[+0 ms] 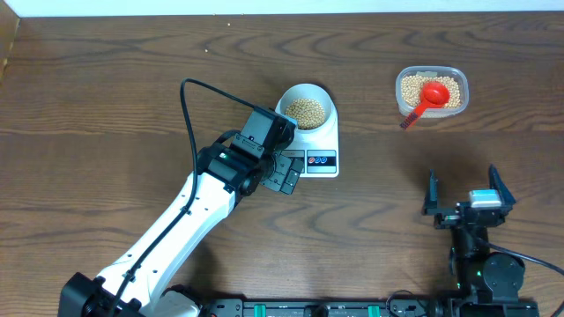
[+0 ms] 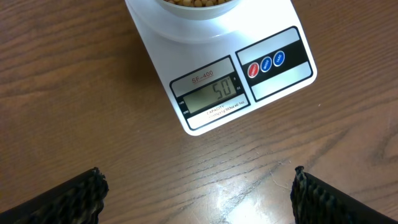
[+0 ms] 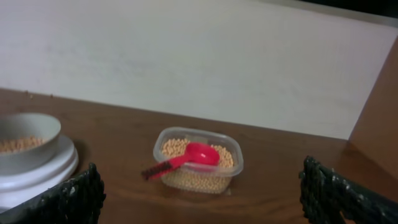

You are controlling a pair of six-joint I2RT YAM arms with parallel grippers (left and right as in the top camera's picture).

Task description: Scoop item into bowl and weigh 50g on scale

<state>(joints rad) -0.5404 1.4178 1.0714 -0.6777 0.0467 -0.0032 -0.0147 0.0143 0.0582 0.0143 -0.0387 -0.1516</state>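
The white bowl (image 1: pixel 307 107) stands on the white scale (image 1: pixel 322 141) and holds tan beans (image 1: pixel 307 113). In the left wrist view the scale (image 2: pixel 155 43) shows its display (image 2: pixel 211 93) reading 50, with the bowl (image 2: pixel 199 11) at the top edge. My left gripper (image 1: pixel 286 173) is open just in front of the display, above bare table and holding nothing (image 2: pixel 198 180). Near the front right my right gripper (image 1: pixel 465 187) stands open and empty (image 3: pixel 200 171), well back from the bowl (image 3: pixel 25 134).
A clear plastic tub (image 1: pixel 432 91) of beans stands at the back right with a red scoop (image 1: pixel 430 97) lying in it, handle over the near-left rim (image 3: pixel 168 167). A pale wall rises behind the table's far edge.
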